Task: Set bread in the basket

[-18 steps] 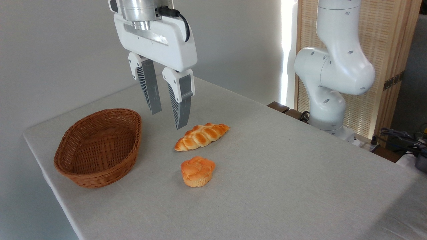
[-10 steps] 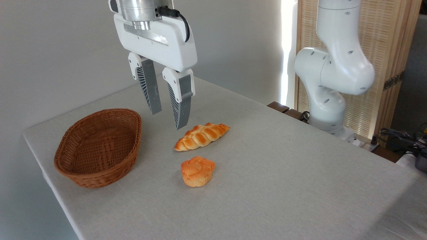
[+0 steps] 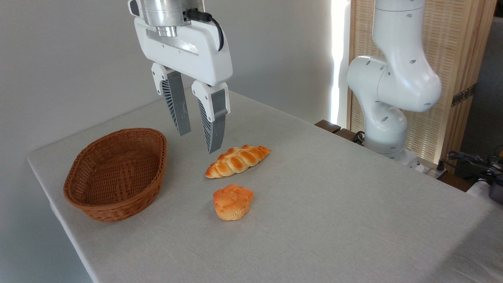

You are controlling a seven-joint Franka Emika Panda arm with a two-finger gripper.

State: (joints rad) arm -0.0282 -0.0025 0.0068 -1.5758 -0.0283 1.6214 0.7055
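Basket: oval, brown woven wicker, sloping sides, nothing in it. It sits at the left end of the surface, which is covered in pale grey cloth.

Gripper: white body, two grey ribbed fingers pointing down. It hangs in the air just right of the basket and above its rim height. The jaws stand apart with a wide gap between them, holding nothing.

Braided loaf: long, golden, pointed at both ends. It lies flat on the surface to the right of the basket, just below and right of the fingertips, not touching them.

Bun: small, round, knotted orange top, paler fluted base. It rests on the surface right of the basket and nearer the camera than the loaf, apart from both.

Arm: white jointed column, well right of the basket, rising at the far edge of the surface.
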